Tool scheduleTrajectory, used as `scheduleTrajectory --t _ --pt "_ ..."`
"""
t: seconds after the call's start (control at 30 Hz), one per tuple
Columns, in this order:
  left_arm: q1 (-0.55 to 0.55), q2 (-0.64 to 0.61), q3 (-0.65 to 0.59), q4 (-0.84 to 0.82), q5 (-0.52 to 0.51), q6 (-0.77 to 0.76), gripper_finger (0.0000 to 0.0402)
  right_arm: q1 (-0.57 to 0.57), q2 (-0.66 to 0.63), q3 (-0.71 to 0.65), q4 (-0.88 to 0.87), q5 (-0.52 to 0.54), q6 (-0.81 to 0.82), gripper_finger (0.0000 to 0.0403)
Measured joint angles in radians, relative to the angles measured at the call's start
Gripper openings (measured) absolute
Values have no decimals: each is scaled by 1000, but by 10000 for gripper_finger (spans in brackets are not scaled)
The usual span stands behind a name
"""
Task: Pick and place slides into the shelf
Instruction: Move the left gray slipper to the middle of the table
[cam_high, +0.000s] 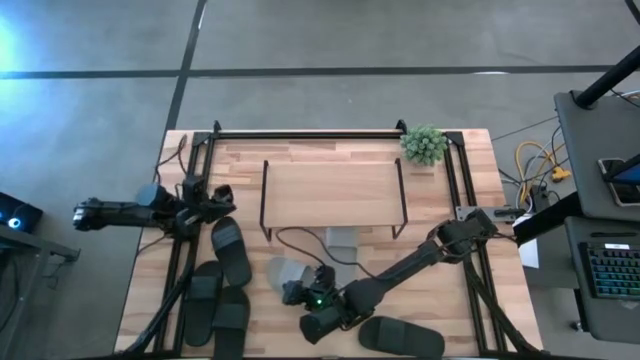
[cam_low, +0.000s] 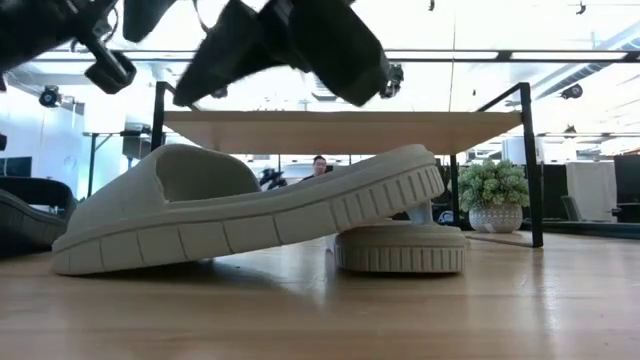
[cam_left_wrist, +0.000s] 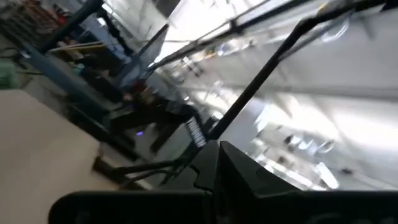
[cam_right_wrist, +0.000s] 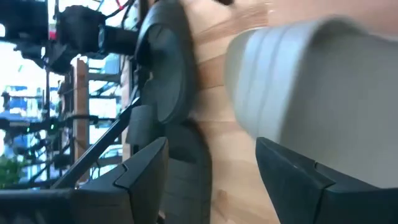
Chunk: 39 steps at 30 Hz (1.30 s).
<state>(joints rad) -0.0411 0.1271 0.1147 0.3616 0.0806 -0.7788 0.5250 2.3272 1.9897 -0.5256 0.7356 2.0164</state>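
Grey slide (cam_low: 250, 215) leans on its partner (cam_low: 400, 247), in front of the shelf (cam_high: 330, 192); no writing is readable. Right gripper (cam_high: 300, 300) hangs released near it, left gripper (cam_high: 215, 200) is clenched empty at the left edge.

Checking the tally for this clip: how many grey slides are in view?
2. One grey slide lies in front of the shelf, its end propped on the second grey slide, which reaches under the shelf. None seems hidden.

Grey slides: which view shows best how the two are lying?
Low view: one grey slide leans with its heel end on the other, under the shelf. The high view shows them partly hidden by the right arm. The right wrist view shows one blurred strap; the left wrist view shows none.
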Motion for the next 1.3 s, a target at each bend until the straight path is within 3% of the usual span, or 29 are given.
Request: scheduleTrajectory --t 0.27,0.43,0.53,0.7,0.9,1.03,1.3 --pt "-48 206 420 -607 19 420 0 0 -5 79 -246 48 101 235" --pt "-87 366 581 -926 80 401 0 1 -18 178 -456 87 104 235" --pt "-129 447 583 -919 130 266 0 -3 -22 256 -597 129 104 235" --pt "-299 572 547 -898 117 69 0 -19 -35 369 -815 135 104 235" --pt "-608 707 534 -829 -174 -223 0 -16 -133 351 -991 165 116 235" --pt "-725 809 521 -697 -380 -370 0 -18 -171 347 -1042 171 91 235" --pt "-731 1061 520 -499 -446 -471 0 -20 -199 345 -1046 181 -15 235"
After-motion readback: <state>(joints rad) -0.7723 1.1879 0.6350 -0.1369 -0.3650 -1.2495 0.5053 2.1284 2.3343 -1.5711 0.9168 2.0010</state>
